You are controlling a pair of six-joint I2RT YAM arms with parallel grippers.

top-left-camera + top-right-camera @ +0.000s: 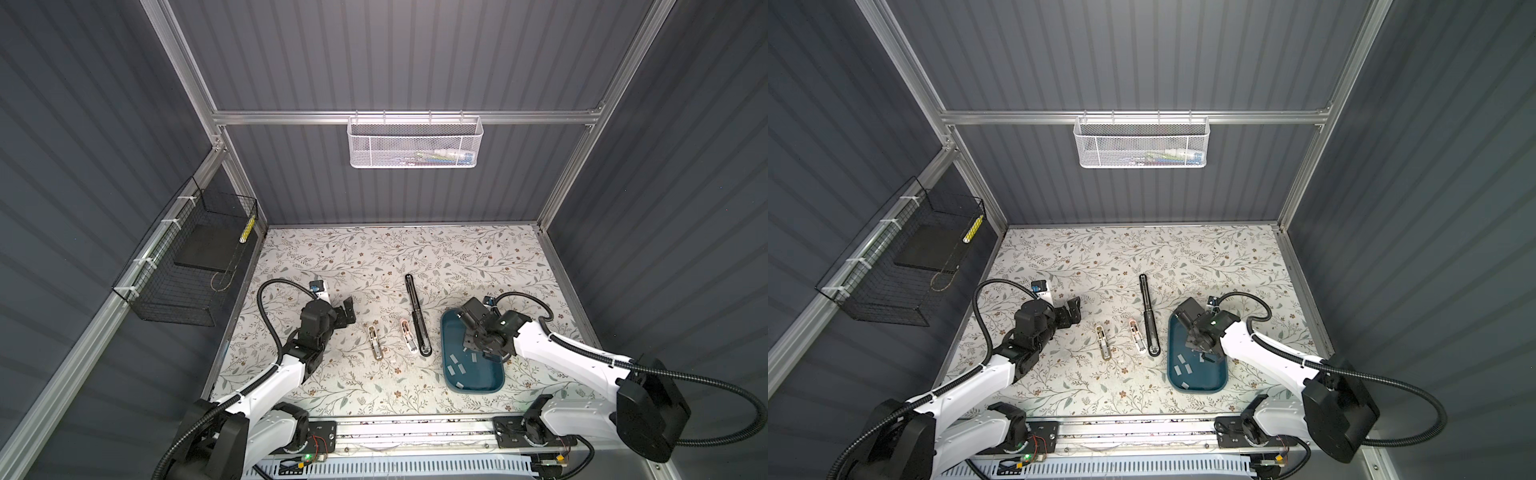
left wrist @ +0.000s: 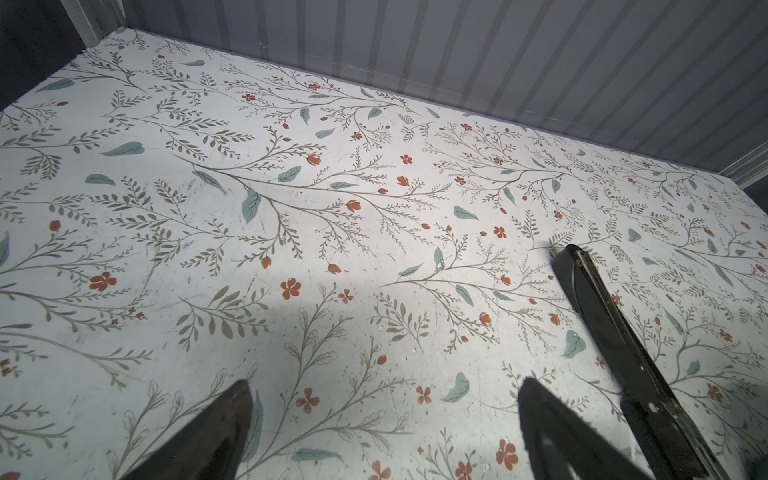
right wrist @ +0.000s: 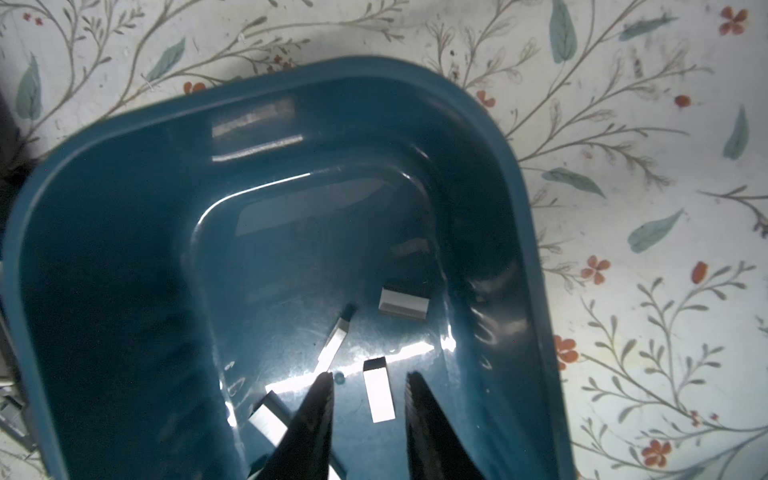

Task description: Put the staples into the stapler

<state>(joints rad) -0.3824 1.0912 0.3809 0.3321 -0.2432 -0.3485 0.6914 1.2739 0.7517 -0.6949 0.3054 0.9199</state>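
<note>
Several pale grey staples (image 1: 457, 368) lie loose in a teal tray (image 1: 486, 378). My right gripper (image 3: 370, 376) is down inside the tray (image 3: 249, 91), open by a narrow gap. One staple strip (image 3: 378, 395) lies flat between its fingers, and neither finger touches it. A long black stapler (image 1: 417, 316) lies opened flat left of the tray. Beside it are a small pink-and-white stapler (image 1: 408, 336) and a small beige stapler (image 1: 375, 341). My left gripper (image 1: 349, 309) hovers wide open and empty over the mat, left of the staplers. The left wrist view shows the black stapler (image 2: 615, 340).
A black wire basket (image 1: 195, 266) hangs on the left wall and a white mesh basket (image 1: 415, 141) on the back rail. Other strips (image 3: 403, 305) lie near the tray's corner. The floral mat (image 1: 374, 257) stretches to the back wall.
</note>
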